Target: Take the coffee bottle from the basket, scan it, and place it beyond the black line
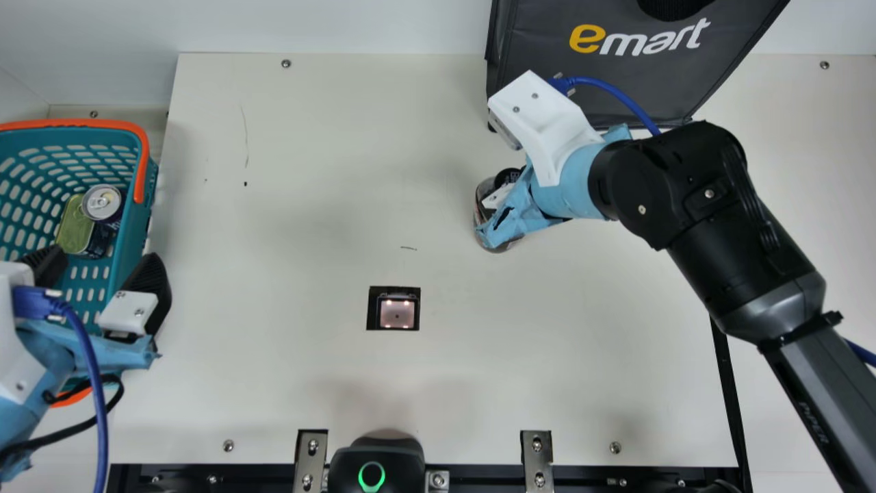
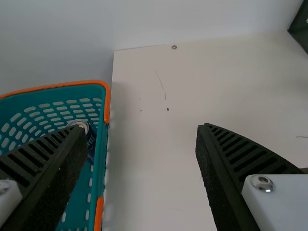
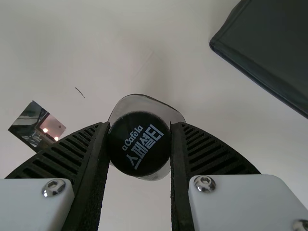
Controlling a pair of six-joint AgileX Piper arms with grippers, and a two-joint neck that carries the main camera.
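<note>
Between the scanner window [image 1: 397, 313] and the bag [image 1: 684, 82], the bottle [image 1: 483, 190] is seen at the counter [image 1: 308, 205]; whether the two touch cannot be told. It is topped by a round black cap [image 3: 139, 161] marked with pale print, above a broader, see-through-looking body. It is clasped between the ribbed fingers of the right end effector [image 1: 498, 209], which is angled downward, its arm slanted across the view's right side. By the basket [image 1: 130, 226], the left end effector [image 1: 99, 266] is spread wide, one finger held over the basket.
</note>
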